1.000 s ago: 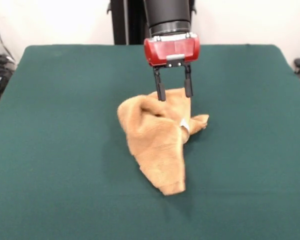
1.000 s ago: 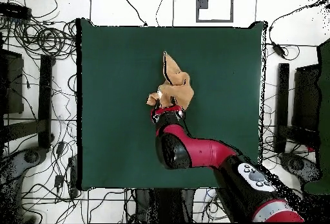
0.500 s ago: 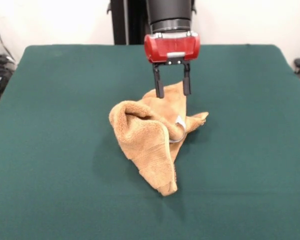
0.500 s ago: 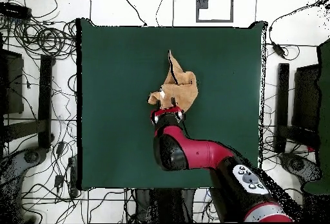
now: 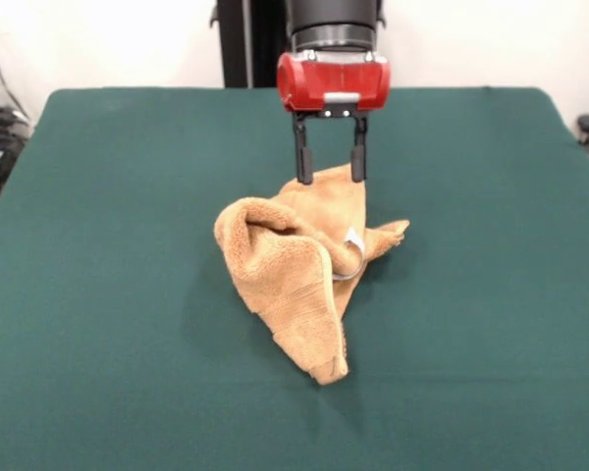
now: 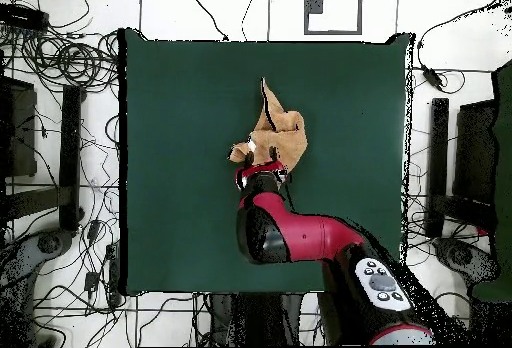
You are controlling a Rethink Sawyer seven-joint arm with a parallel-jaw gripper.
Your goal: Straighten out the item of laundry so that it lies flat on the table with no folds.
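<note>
Your gripper [image 5: 328, 177] has lifted since a second ago: then its tips were already open in the air, now they hang well above the towel, spread apart with nothing between them. The towel [image 5: 304, 270] also changed shape over that second, the left lobe puffed up and rolled outward, and it has held that shape for the last half second. So the release looks done and the cloth has settled. Judgement: this pull didn't flatten it, you're far from finished.

The towel sits near the middle of the table [image 5: 98, 294], bunched into a rough wedge: a rolled fold at left, a long flap running toward the camera, a small corner poking out right, white tag [image 5: 354, 241] in the crease between them. Overhead it reads as a narrow crumpled patch [image 6: 275, 136] just beyond the wrist.

Arm pose: wrist tilted, red gripper housing [image 5: 333, 81] straight over the towel's far edge, fingers slanting down. Overhead the arm [image 6: 300, 239] reaches in from the base side, elbow off to the right

Next you likely need a corner grab, maybe that right-hand tip
</note>
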